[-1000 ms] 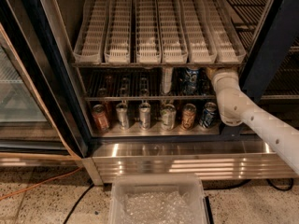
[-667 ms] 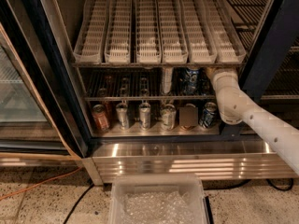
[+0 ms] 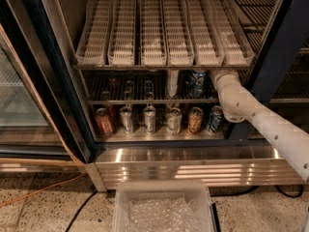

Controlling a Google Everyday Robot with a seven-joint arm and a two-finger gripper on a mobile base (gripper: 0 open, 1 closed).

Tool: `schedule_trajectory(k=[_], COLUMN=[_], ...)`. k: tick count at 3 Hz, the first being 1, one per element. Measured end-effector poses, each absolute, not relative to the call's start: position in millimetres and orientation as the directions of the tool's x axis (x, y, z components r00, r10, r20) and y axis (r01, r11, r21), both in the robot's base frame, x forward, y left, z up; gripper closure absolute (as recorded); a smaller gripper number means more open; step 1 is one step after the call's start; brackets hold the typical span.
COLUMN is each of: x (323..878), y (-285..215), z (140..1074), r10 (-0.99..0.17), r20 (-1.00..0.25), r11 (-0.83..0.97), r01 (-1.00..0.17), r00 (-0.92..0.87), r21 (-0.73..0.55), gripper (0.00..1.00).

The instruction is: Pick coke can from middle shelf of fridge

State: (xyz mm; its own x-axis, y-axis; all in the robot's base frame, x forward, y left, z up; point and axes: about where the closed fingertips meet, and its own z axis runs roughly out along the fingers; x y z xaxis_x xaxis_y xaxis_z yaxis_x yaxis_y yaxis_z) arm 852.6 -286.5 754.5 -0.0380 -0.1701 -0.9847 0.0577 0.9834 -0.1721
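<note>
The gripper reaches into the fridge at the right end of the middle shelf, close under the tray rack. Whether it is spread or closed, I cannot tell. The coke can stands near the shelf's left edge, well apart from it.

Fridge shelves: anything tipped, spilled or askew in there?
Nothing stands out. The bottom-row cans stand upright, the white trays sit level, no spill shows. The gripper is at the right end of the middle shelf, under the trays.
</note>
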Motion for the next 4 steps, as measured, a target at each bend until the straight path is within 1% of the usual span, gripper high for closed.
schedule_trajectory(k=[1, 2, 3, 4], x=[875.0, 882.0, 911.6, 925.6], y=[-282.5, -285.4, -295.4, -301.1], z=[752.7, 753.7, 755.5, 756.2], r10=[-0.165, -0.167, -0.170, -0.164], r20=[-0.986, -0.986, -0.985, -0.986], r11=[0.985, 0.984, 0.980, 0.980], r01=[0.056, 0.067, 0.103, 0.117], r00=[-0.025, -0.016, 0.000, -0.005], r21=[-0.166, -0.168, -0.169, -0.164], gripper=[0.38, 0.38, 0.34, 0.34])
